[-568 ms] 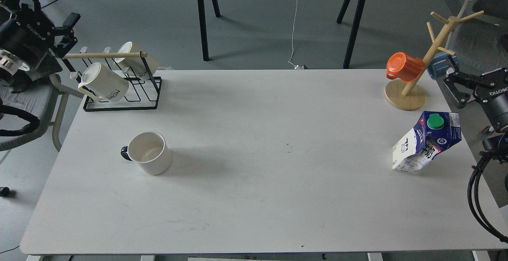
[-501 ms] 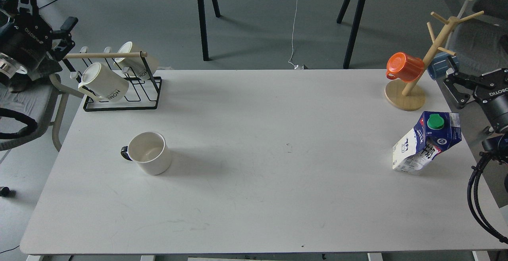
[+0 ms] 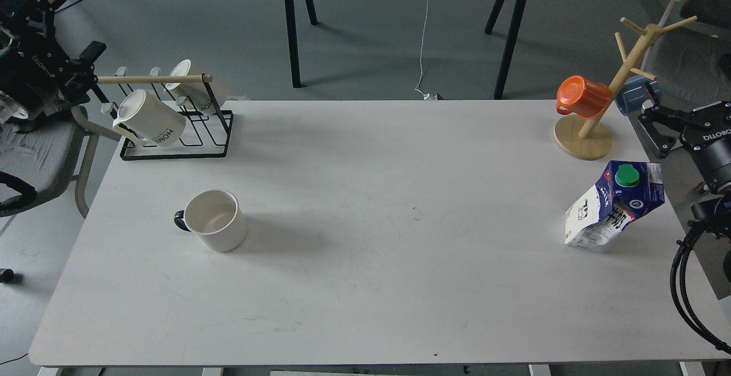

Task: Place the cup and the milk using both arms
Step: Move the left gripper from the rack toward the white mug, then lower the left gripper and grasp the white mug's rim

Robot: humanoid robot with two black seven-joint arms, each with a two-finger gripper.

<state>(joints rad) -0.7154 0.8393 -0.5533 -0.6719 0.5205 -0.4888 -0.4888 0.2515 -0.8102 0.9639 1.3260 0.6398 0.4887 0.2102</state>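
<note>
The white cup (image 3: 215, 220) with a black handle stands upright on the left part of the white table (image 3: 365, 284), handle pointing left. The blue and white milk carton (image 3: 614, 204) with a green cap stands near the table's right edge. My left gripper (image 3: 77, 24) is open and empty, off the table's far left corner, well behind and left of the cup, next to the black rack. My right gripper (image 3: 654, 130) is open and empty, just off the right edge, behind and right of the milk.
A black wire rack (image 3: 174, 130) with two cream "HOME" mugs stands at the back left. A wooden mug tree (image 3: 594, 119) holding an orange mug (image 3: 582, 96) and a blue mug stands at the back right, just behind the milk.
</note>
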